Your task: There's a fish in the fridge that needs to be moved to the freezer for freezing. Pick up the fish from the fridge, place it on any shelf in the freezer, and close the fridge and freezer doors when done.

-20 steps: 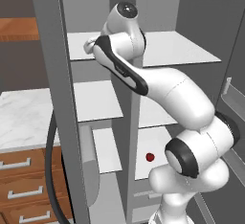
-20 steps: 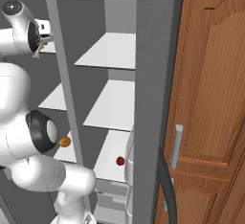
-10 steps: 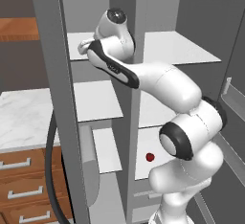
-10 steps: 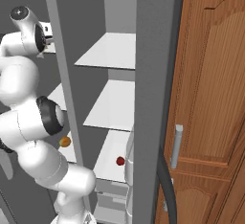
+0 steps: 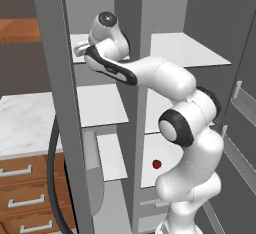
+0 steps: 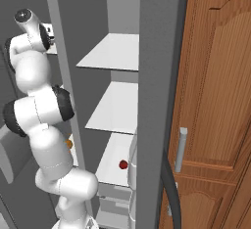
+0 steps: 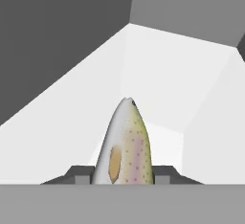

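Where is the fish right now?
In the hand view, the fish sits between the end effector's fingertips, over a white shelf in the narrow freezer.

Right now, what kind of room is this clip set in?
Most likely a simulated home kitchen: an open side-by-side fridge and freezer, a marble-look counter over wooden drawers, and tall wooden cabinet doors.

A small red ball (image 5: 156,164) lies near wooden drawers (image 5: 22,198).
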